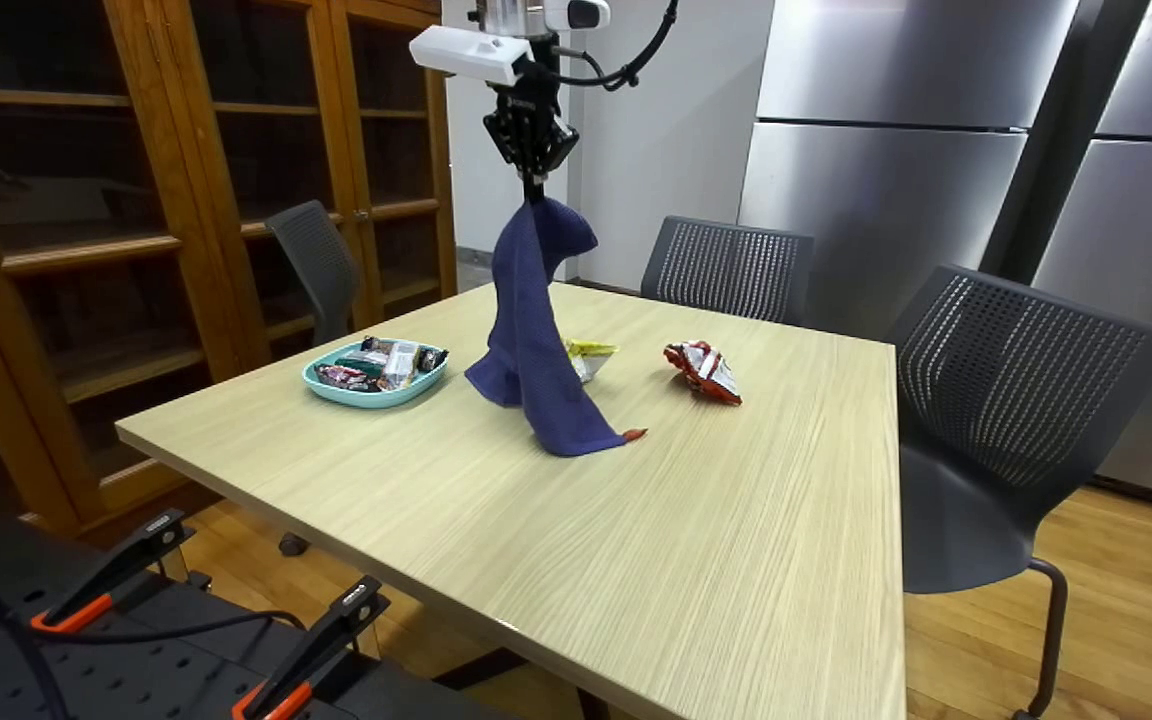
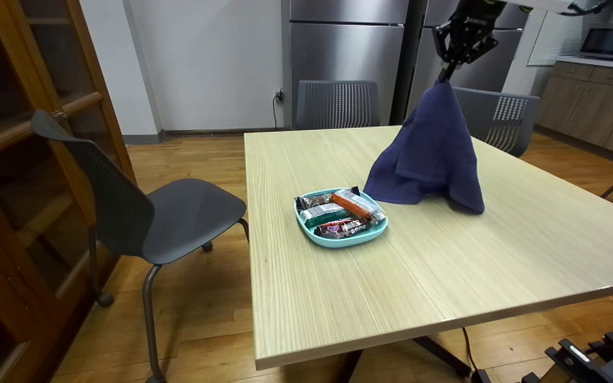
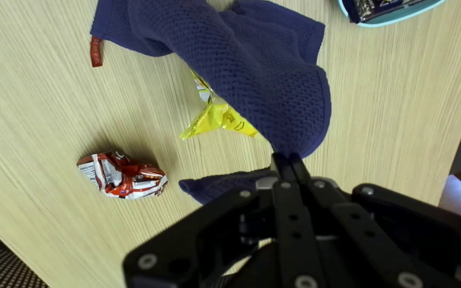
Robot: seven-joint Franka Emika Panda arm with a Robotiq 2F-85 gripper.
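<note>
My gripper (image 3: 288, 158) is shut on the dark blue towel (image 3: 230, 60), pinching it at the top. In both exterior views the towel (image 1: 526, 330) hangs in folds from the gripper (image 1: 533, 190) above the table. Its lower edges come down to the tabletop, and a small red tag (image 1: 633, 434) shows at one corner. A yellow snack bag (image 3: 216, 118) lies beneath, partly hidden by the cloth; in an exterior view just one side of the yellow bag (image 1: 588, 357) shows. A crumpled red and white bag (image 3: 122, 176) rests apart from the towel.
A turquoise tray (image 2: 338, 243) with several wrapped bars stands beside the towel on the light wooden table (image 1: 736, 550). Dark chairs (image 1: 726, 268) surround the table. A glass-door wooden cabinet (image 1: 186, 240) and steel refrigerators (image 1: 886, 200) stand behind. Clamps (image 1: 326, 640) sit by the near edge.
</note>
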